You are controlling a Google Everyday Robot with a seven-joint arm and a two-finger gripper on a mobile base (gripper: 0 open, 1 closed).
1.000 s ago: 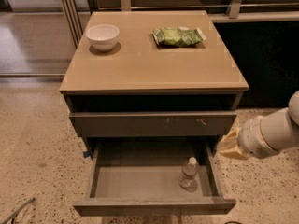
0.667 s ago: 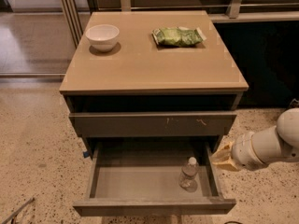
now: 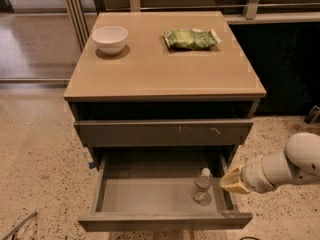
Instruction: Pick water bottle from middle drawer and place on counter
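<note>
The water bottle, clear with a white cap, stands upright on the grey floor at the right end of the open middle drawer. My gripper hangs at the end of the white arm on the right, just outside the drawer's right wall and close beside the bottle. It holds nothing that I can see. The counter is the tan top slab of the cabinet above.
A white bowl sits at the counter's back left and a green snack bag at its back right. A drawer front with pale scratches sits above the open drawer. Speckled floor surrounds the cabinet; a dark cabinet stands at right.
My arm and gripper have moved down and left, from beside the scratched drawer front to the open drawer's right wall near the bottle. The bottle has not moved.
</note>
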